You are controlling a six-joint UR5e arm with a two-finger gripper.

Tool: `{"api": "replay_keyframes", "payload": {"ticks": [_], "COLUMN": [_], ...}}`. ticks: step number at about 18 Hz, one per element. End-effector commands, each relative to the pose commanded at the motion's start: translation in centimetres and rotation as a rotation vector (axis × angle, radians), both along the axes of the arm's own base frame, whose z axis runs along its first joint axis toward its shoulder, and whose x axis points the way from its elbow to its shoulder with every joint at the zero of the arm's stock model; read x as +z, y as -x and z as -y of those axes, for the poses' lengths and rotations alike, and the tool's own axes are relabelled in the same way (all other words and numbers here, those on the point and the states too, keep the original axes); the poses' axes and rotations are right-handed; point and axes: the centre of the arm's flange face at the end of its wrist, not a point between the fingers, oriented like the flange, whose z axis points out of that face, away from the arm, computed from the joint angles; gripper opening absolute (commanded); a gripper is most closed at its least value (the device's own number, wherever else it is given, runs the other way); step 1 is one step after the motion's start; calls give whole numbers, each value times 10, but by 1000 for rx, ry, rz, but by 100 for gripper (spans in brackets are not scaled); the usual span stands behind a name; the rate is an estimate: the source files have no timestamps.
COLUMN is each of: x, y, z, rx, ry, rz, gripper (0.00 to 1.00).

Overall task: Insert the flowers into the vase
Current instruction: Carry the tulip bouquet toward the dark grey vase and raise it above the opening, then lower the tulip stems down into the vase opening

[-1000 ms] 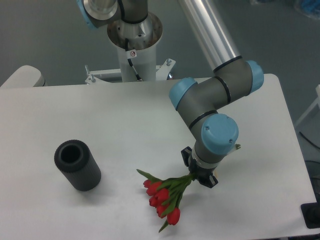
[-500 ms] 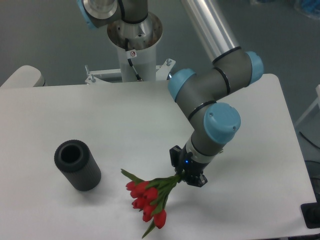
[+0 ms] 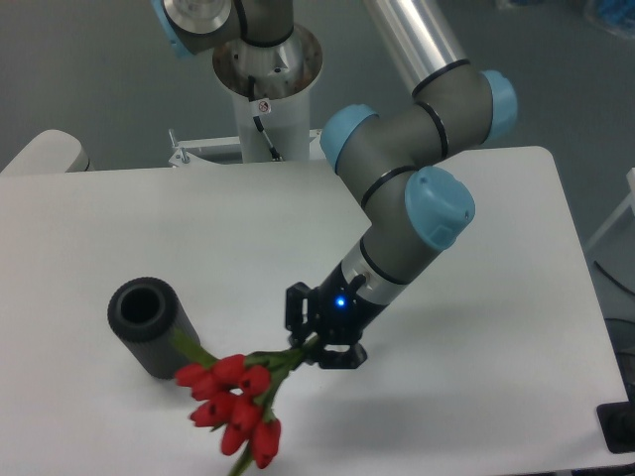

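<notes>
The flowers (image 3: 235,402) are a bunch of red tulip buds with green stems and leaves, held by the stem end in my gripper (image 3: 316,342). The gripper is shut on the stems and holds the bunch above the table, buds pointing down and to the left. The vase (image 3: 152,327) is a dark grey-black cylinder standing on the white table at the left, its round opening facing up. The buds hang just right of and below the vase; a leaf tip overlaps the vase's lower right side.
The white table (image 3: 496,397) has a straight right edge. The arm's base column (image 3: 266,94) stands at the back centre. A dark object (image 3: 620,428) sits at the table's lower right edge.
The gripper has moved left toward the vase with the flowers in it, and the bunch has come close to the vase's right side. The vase has not moved.
</notes>
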Motion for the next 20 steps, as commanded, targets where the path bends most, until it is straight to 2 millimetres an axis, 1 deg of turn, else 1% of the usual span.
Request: {"api": "replay_keyframes", "payload": {"ticks": [3,8,11,15,16,17,18,20], "x": [15,60,70,62,51,43,40,46], "y": [-5,-22,-40,-60,-72,-80,-86,-91], "z": [0,1,5,13,11,11,13,17], "rx": [0,15,-5,-24,-41,-53,-57,-61], "ry": [-29,-175,-279,-369,-379,-393,-405,-429], "rz": [2,107,191,215,233,242,244,250], "gripper": [0,0,0,0,0,0,0,0]}}
